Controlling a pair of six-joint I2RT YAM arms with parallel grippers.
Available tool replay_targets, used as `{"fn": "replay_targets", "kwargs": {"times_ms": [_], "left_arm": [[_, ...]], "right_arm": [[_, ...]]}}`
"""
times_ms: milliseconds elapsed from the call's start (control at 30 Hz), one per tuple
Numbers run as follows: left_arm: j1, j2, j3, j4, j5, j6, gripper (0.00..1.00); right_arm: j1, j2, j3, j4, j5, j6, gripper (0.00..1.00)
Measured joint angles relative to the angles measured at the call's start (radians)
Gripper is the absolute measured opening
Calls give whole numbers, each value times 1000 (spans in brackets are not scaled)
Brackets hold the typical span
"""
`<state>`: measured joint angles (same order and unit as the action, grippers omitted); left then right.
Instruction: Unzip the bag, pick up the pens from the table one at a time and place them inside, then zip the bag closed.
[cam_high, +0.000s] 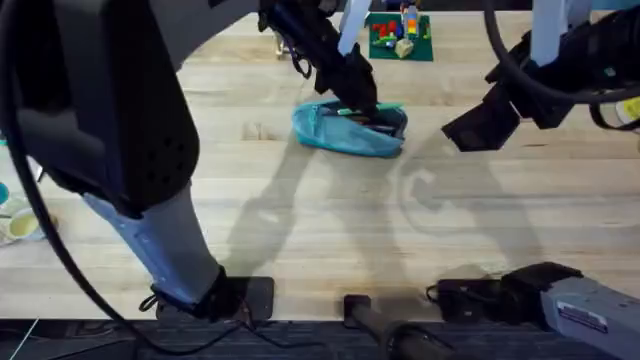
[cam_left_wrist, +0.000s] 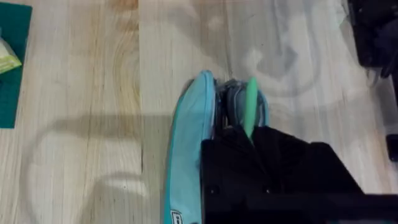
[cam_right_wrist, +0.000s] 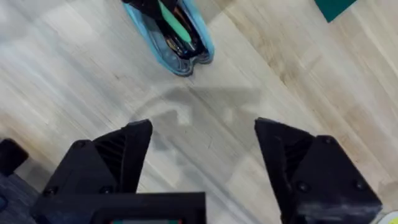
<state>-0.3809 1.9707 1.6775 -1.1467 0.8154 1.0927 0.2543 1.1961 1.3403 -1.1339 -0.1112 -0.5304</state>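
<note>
light blue soft fabric pouch (cam_high: 348, 130) lies unzipped at far centre of the pale plank table (cam_high: 300, 220) — bright green pen (cam_left_wrist: 249, 112) in its opening. left gripper (cam_high: 358, 98) at the opening, fingers shut. right gripper (cam_right_wrist: 202, 162) wide apart, empty — above bare wood.

Light blue bag (cam_high: 350, 130) with bright green pen (cam_left_wrist: 250, 112) at black left gripper (cam_high: 362, 100), on pale wood-plank table (cam_high: 300, 220); right gripper (cam_right_wrist: 202, 155) black.

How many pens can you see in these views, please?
1: a green pen poking from the open bag, at the left claw. A second may be hidden inside the bag.
</note>
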Motion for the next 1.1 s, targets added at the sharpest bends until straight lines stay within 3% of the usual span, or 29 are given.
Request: {"fn": "replay_targets", "kwargs": {"times_ms": [800,1100], "left_arm": [[-10,5,8,-15,-51,-7,41],[-10,5,236,-176,-160,-64,41]], "right_arm": [[0,0,0,0,0,0,998],[0,0,0,0,0,0,998]]}}
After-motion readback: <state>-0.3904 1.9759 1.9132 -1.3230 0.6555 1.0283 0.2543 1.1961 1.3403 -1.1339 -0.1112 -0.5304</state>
